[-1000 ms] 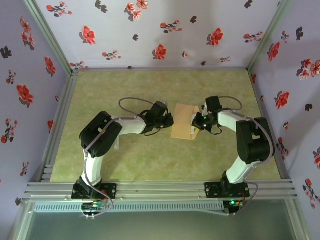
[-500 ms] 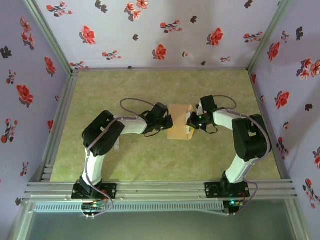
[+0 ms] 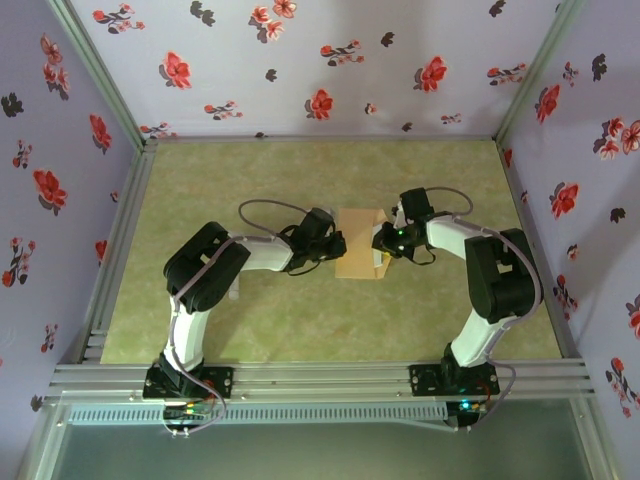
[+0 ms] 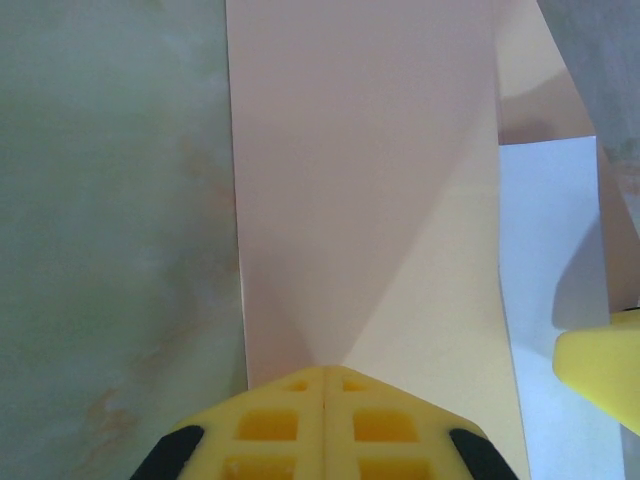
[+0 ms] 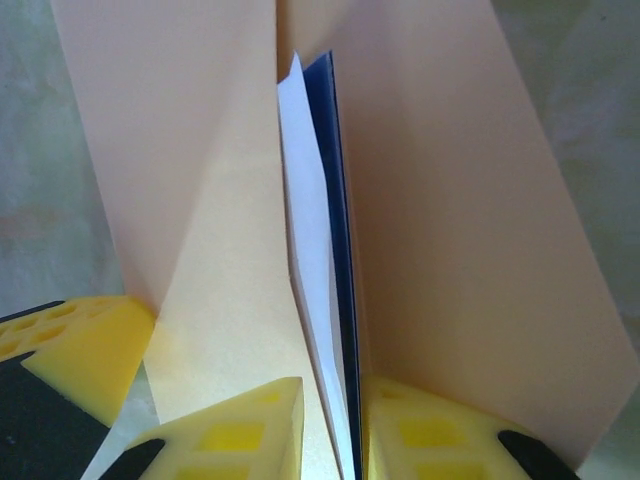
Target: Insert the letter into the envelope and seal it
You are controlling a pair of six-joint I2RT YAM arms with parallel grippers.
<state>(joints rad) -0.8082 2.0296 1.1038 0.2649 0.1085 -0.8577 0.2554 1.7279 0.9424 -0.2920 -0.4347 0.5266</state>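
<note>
**Letter edge-on inside the opened envelope, both arms at its sides**

From above, the tan envelope (image 3: pixel 357 250) lies near the middle of the green desk (image 3: pixel 250 180), between the two arms. The left end effector (image 3: pixel 337 249) is at its left edge and the right end effector (image 3: pixel 384 244) at its right edge.

In the left wrist view, the left end effector (image 4: pixel 325 378) is closed, its two yellow fingers pressed flat together with nothing visible between them. Their tip rests at the near edge of the envelope (image 4: pixel 370 190). To the right, part of the white letter (image 4: pixel 555 280) shows past the envelope's edge, with a yellow finger of the other arm just beside it.

In the right wrist view, the envelope (image 5: pixel 460 200) stands spread into two tan panels. The letter (image 5: pixel 305 250) sits edge-on in the slot between them, its white face and dark blue border both visible. The right end effector (image 5: pixel 332 392) has its jaws slightly parted, and the letter's edge runs down into the narrow gap. Whether the pads press the sheet cannot be told.
</note>
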